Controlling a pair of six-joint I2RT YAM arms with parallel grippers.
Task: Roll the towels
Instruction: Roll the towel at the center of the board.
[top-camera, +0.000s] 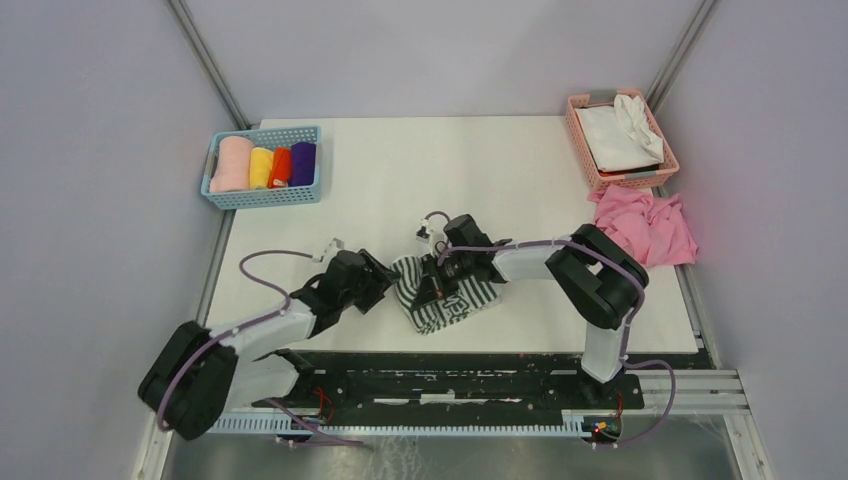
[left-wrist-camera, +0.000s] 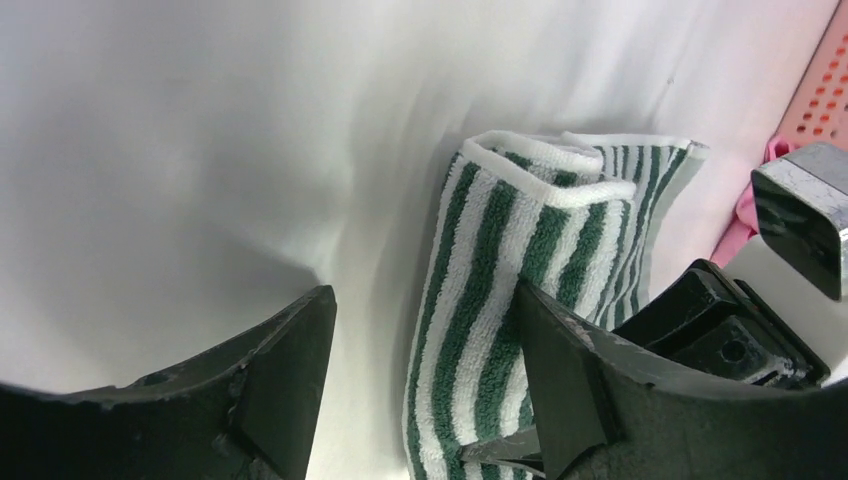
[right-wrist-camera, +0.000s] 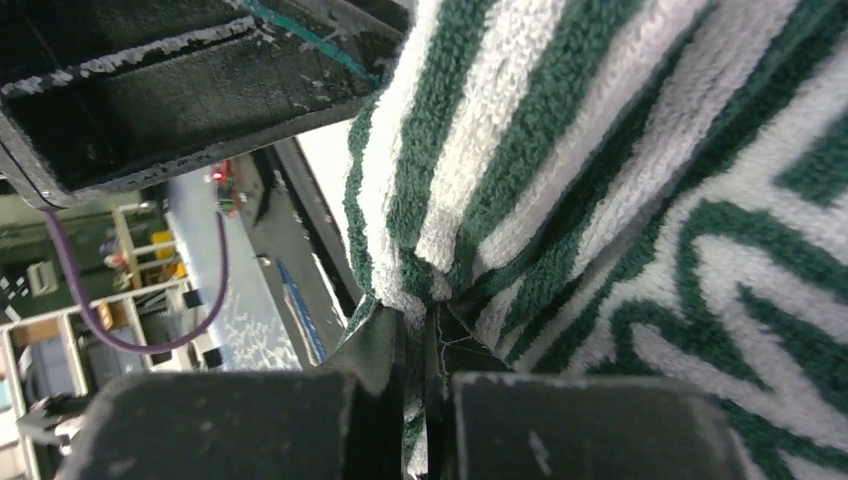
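Note:
The green-and-white striped towel (top-camera: 462, 300) lies bunched and partly rolled near the table's front edge, between the two arms. My right gripper (top-camera: 434, 287) comes in from the right and is shut on a fold of the towel (right-wrist-camera: 600, 150), pinched between the jaws (right-wrist-camera: 430, 390). My left gripper (top-camera: 384, 284) stands open at the towel's left end. In the left wrist view the rolled towel (left-wrist-camera: 500, 270) lies between the fingers (left-wrist-camera: 425, 385), against the right one (left-wrist-camera: 560, 390). A deep-purple roll (top-camera: 303, 163) sits in the blue basket.
The blue basket (top-camera: 262, 196) at the back left also holds pink, yellow and orange rolls. A pink basket (top-camera: 668, 150) with a white cloth (top-camera: 620, 135) stands at the back right. A crumpled pink cloth (top-camera: 650, 228) lies in front of it.

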